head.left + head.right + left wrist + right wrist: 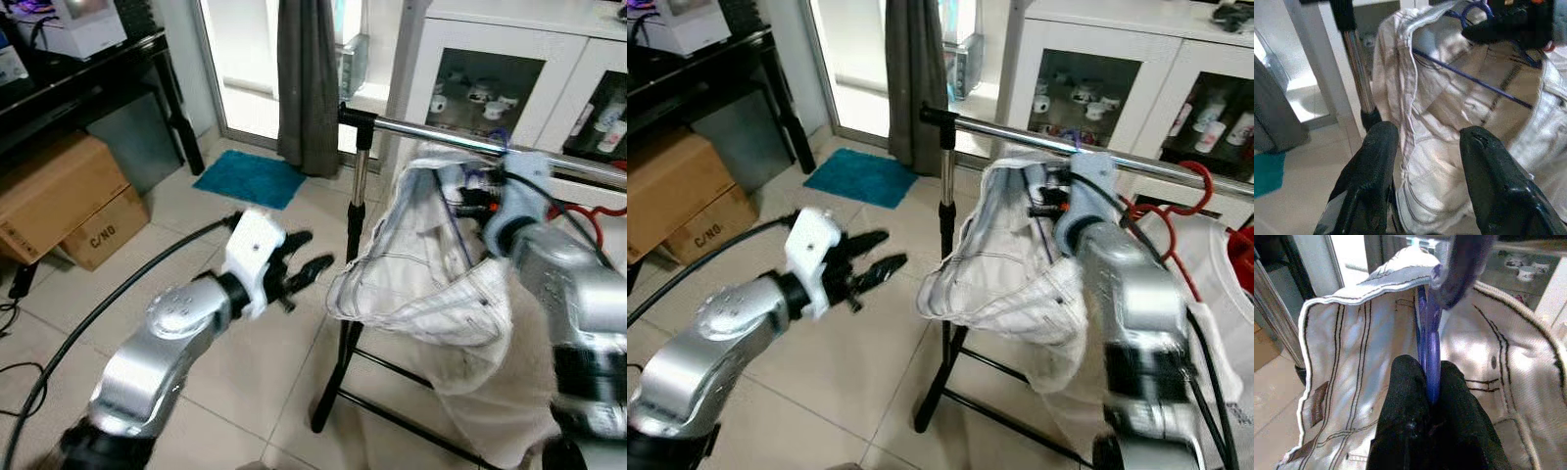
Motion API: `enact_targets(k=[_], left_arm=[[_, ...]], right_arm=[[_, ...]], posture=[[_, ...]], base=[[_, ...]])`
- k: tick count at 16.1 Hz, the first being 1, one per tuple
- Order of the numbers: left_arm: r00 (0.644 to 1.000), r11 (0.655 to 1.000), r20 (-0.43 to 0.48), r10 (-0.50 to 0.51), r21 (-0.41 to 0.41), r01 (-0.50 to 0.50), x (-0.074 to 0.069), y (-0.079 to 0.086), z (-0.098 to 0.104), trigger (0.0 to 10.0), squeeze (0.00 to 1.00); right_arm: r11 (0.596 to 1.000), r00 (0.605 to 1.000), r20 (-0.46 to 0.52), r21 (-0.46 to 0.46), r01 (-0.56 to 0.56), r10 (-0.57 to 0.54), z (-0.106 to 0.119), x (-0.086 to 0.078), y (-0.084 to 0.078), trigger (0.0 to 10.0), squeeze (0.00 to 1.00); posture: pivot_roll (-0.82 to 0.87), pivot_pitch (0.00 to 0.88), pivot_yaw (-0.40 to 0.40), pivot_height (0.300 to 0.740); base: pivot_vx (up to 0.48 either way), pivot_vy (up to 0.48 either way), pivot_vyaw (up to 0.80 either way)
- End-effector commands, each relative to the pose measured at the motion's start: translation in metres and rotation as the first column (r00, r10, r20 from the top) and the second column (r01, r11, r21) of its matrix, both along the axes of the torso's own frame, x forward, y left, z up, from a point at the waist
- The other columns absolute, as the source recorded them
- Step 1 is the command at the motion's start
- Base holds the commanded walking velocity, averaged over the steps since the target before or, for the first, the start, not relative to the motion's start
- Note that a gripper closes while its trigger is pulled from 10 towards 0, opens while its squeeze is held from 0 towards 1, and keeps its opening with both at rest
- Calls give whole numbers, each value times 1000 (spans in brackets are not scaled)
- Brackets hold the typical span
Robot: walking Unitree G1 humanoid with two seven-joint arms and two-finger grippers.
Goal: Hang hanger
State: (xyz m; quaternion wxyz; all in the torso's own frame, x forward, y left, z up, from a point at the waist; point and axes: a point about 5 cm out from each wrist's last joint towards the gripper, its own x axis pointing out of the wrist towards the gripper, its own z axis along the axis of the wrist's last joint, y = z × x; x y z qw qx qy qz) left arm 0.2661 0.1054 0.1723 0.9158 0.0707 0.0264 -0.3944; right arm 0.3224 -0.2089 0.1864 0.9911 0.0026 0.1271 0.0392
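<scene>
Tiled floor (245, 343) surrounds a garment rack (355, 215). At its chrome rail (441, 137), the right gripper (1431, 382) pinches the purple hanger (1429, 333) carrying a white jacket (431, 284), hook raised, probably to catch the rail. Nearby, the left gripper (304, 266) waits, fingers spread.

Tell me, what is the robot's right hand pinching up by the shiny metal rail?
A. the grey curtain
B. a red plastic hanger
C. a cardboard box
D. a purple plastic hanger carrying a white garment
D: the right hand has its black fingers shut on the purple plastic hanger, with the white stitched garment draped over it.
</scene>
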Motion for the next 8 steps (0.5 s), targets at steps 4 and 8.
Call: enact_targets(k=[4, 8], left_arm=[[999, 999, 13, 34, -4, -34, 11, -8, 1, 10000, 0], [993, 992, 12, 117, -49, -116, 22, -8, 1, 10000, 0]], right_arm=[[1000, 999, 38, 22, 13, -14, 12, -15, 2, 0, 0], [999, 999, -39, 45, -1, 2, 3, -45, 11, 0, 0]], posture=[[-87, 91, 69, 740], [-121, 118, 54, 740]], base=[[0, 0, 0], [0, 0, 0]])
